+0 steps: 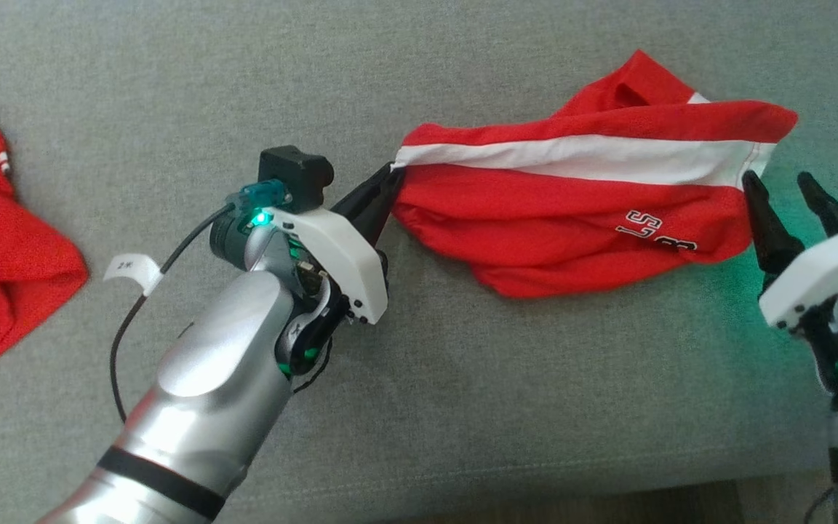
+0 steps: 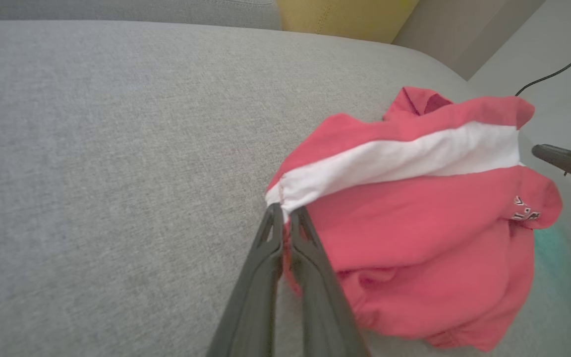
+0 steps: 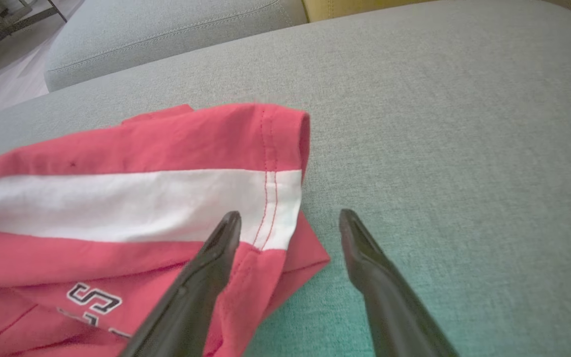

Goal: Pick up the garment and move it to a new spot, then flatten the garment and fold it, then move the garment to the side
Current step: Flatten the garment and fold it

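Found the garment [image 1: 579,211], red with a broad white stripe, lying bunched on the grey cushion [image 1: 463,407], toward 1 o'clock from centre in the head view. Noted black-and-white lettering near its 4 o'clock edge, too creased to read.

Recorded the stripe's end, at the garment's 9 o'clock corner, pinched between the closed fingers of the left gripper [image 1: 392,175]. Confirmed the same in the left wrist view, fingers pressed together on the hem.

Located the right gripper [image 1: 777,182] at the garment's 3 o'clock end, jaws spread wide and holding nothing. Seen in the right wrist view with one finger over the stitched corner and the other over bare cushion. Possibly grazing the cloth, but contact not confirmable.

Logged a second red cloth [image 1: 4,255] at 9 o'clock, well apart from the garment. Logged a white tag [image 1: 132,269] on a black cable [image 1: 124,342] beside the left forearm. Logged green light on the cushion near the right gripper.
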`<state>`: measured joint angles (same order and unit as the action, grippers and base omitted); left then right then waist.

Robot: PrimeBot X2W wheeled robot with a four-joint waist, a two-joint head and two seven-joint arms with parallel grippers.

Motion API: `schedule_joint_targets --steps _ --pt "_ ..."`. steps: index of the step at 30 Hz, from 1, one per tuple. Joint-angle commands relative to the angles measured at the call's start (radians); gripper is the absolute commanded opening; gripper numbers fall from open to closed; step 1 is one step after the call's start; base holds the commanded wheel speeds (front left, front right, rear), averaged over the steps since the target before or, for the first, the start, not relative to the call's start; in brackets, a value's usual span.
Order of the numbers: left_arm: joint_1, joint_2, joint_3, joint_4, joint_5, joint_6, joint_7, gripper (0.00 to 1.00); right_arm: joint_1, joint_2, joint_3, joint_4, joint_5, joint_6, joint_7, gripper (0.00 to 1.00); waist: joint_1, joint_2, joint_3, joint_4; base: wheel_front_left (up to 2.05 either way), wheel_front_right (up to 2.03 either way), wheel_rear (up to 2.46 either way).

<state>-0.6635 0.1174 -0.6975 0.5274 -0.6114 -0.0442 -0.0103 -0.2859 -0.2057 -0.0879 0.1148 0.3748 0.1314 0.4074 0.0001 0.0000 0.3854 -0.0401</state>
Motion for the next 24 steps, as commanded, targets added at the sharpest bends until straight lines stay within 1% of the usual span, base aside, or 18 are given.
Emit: schedule_joint_targets --steps 1,8,16,18,19,20,24 --pt "-0.041 0.018 0.028 -0.029 0.002 0.002 -0.009 0.0 -0.031 -0.023 0.02 -0.03 0.013 -0.001 0.009 1.0 -0.0001 0.0 0.007 0.002 0.0 0.0 0.0" --pt "-0.052 0.016 0.021 -0.022 0.002 -0.001 -0.016 0.0 -0.067 -0.033 0.032 0.004 0.05 -0.001 0.064 1.0 -0.0001 0.0 0.027 0.005 0.0 0.0 0.0" --pt "-0.057 0.013 0.015 -0.013 -0.002 -0.003 -0.022 0.0 -0.078 -0.029 0.051 0.009 0.091 -0.001 0.081 1.0 -0.0001 0.0 0.031 0.005 0.0 0.0 0.0" --pt "-0.057 0.012 0.014 -0.009 -0.004 -0.004 -0.024 0.0 -0.077 -0.025 0.057 0.01 0.112 -0.001 0.084 0.36 -0.0001 0.0 0.031 0.004 0.0 0.0 0.0" --pt "-0.057 0.012 0.013 -0.008 -0.004 -0.004 -0.024 0.0 -0.076 -0.027 0.061 0.011 0.117 -0.001 0.084 0.12 -0.0001 0.0 0.031 0.004 0.0 0.0 0.0" --pt "-0.058 0.011 0.012 -0.007 -0.005 -0.005 -0.025 0.0 -0.075 -0.028 0.065 0.011 0.123 -0.001 0.083 0.0 -0.0001 0.0 0.03 0.004 0.0 0.0 0.0" --pt "-0.058 0.009 0.009 -0.002 -0.008 -0.006 -0.03 0.0 -0.07 -0.034 0.079 -0.002 0.145 -0.001 0.054 0.0 -0.0001 0.0 0.026 0.005 0.0 0.0 0.0"
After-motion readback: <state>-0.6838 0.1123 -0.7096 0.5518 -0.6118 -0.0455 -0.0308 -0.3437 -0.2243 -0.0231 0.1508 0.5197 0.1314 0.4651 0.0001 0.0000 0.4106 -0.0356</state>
